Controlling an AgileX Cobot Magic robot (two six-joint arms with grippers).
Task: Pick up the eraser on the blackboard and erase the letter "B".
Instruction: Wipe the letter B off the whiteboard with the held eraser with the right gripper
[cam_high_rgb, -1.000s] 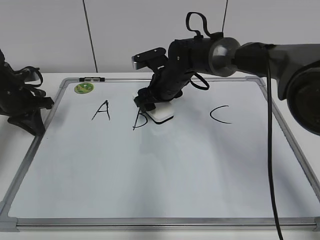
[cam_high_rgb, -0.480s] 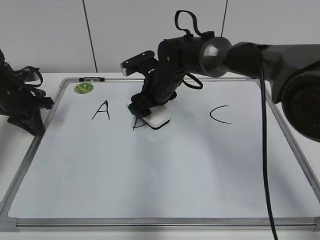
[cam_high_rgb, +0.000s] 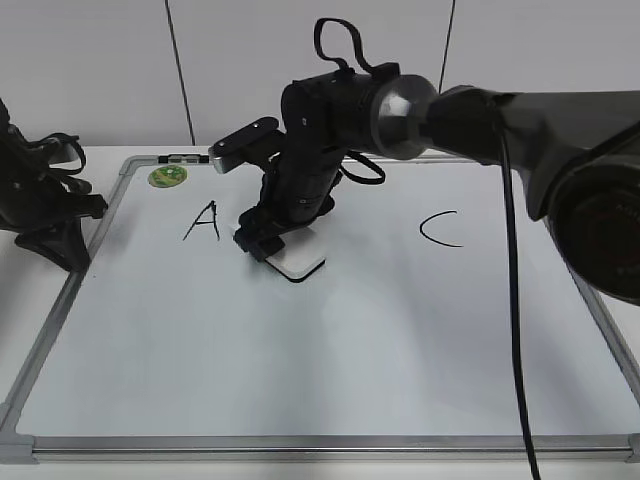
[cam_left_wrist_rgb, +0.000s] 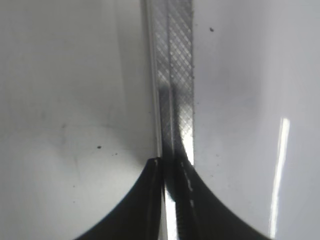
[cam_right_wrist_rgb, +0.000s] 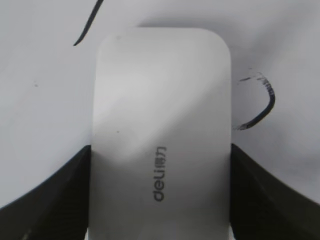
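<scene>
Two dark fingers of the right gripper (cam_right_wrist_rgb: 160, 195) are closed against the long sides of the eraser (cam_right_wrist_rgb: 162, 135), one on each side, with grey lettering visible on its white top. Seen from the exterior camera, the right gripper (cam_high_rgb: 262, 240) presses the eraser (cam_high_rgb: 298, 262) flat on the whiteboard (cam_high_rgb: 330, 350), toward the far edge of the tabletop and somewhat left of centre, just beside the "A" (cam_high_rgb: 203, 221).

Remnant of the letter "B" (cam_right_wrist_rgb: 260, 107): in the right wrist view a curved, partly smeared black stroke lies just off one long side of the eraser; a separate thin black stroke (cam_right_wrist_rgb: 89, 22) lies beyond its far corner on the other side. In the exterior view no stroke of the "B" can be made out; the gripper and eraser cover that spot. The "C" (cam_high_rgb: 441, 229) stands well apart toward the right edge.

Left gripper (cam_left_wrist_rgb: 169, 165): fingertips closed together, holding nothing, directly over the board's silver frame (cam_left_wrist_rgb: 174, 75). In the exterior view the left arm (cam_high_rgb: 40, 200) sits at the left edge of the tabletop, beside the board's frame.

A round green magnet (cam_high_rgb: 168, 176) sits near the board's far-left corner.
</scene>
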